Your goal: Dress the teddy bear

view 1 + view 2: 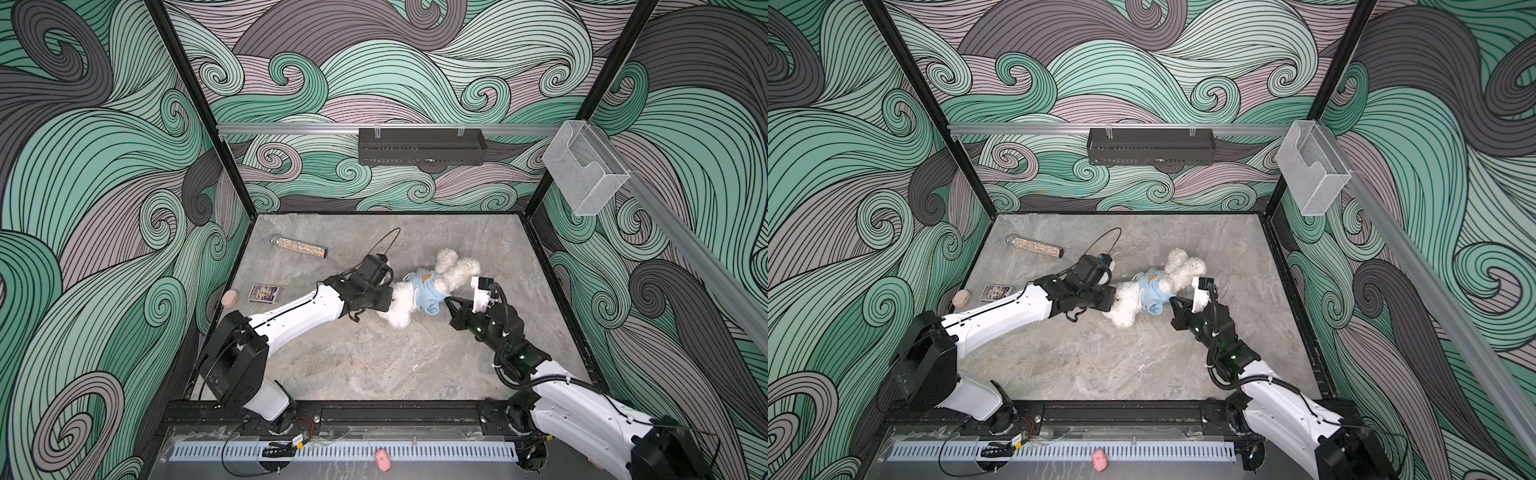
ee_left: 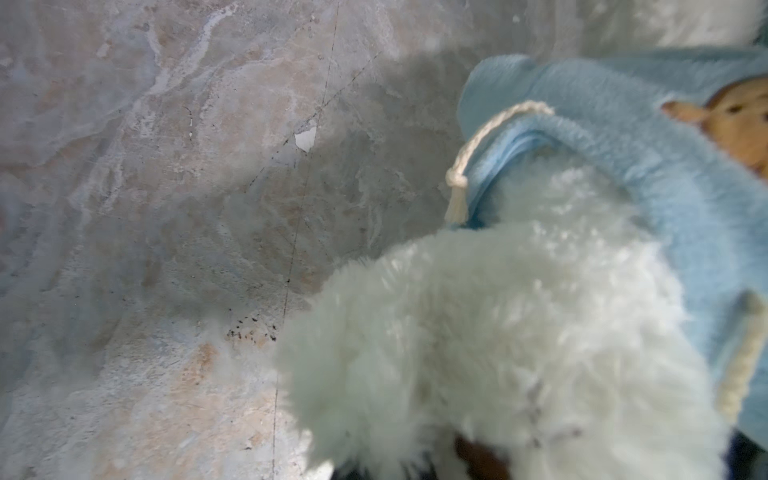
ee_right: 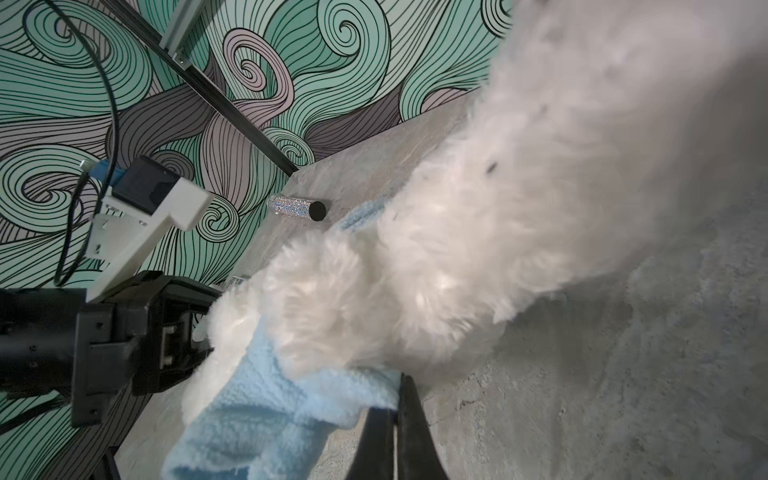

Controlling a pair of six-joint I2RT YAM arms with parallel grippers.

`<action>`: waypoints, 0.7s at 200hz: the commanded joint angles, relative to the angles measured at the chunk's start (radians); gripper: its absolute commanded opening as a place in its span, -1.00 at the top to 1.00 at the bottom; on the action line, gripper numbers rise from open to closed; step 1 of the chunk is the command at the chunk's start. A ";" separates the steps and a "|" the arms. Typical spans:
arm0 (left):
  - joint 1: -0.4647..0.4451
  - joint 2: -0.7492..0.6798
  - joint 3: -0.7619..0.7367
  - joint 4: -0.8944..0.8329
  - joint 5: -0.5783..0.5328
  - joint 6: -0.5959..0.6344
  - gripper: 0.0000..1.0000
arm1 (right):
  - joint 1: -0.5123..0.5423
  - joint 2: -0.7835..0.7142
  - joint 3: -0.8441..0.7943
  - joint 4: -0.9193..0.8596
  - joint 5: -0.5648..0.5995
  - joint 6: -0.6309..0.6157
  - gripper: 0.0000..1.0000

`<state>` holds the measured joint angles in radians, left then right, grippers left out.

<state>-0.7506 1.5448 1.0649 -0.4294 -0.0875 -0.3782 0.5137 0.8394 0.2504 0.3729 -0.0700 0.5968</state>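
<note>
Looking at both top views, we find the teddy bear [image 1: 451,270] lying near the middle of the bench [image 1: 374,365], blue hoodie [image 1: 424,286] on its body, the left gripper [image 1: 390,300] closed in the fur at its head end. The left wrist view gives fur, hoodie and bare bench top. In the right wrist view the right gripper [image 3: 395,409] pinches the hoodie edge, jaws together; we fear a hard pull slips this thin pinch off.
</note>
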 commanded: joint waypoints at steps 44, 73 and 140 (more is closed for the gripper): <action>-0.124 0.182 0.041 -0.232 -0.513 0.147 1.00 | -0.194 -0.050 0.070 -0.061 -0.098 0.211 1.00; -0.145 0.191 0.022 -0.183 -0.509 0.166 1.00 | -0.321 -0.035 0.082 -0.116 -0.178 0.268 1.00; -0.127 0.076 -0.094 0.040 -0.306 0.270 1.00 | -0.491 0.132 0.092 -0.161 -0.243 0.200 1.00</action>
<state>-0.9184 1.6634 1.0351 -0.2955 -0.3832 -0.2081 0.0769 0.9527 0.2966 0.1638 -0.4099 0.8295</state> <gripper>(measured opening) 0.060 0.051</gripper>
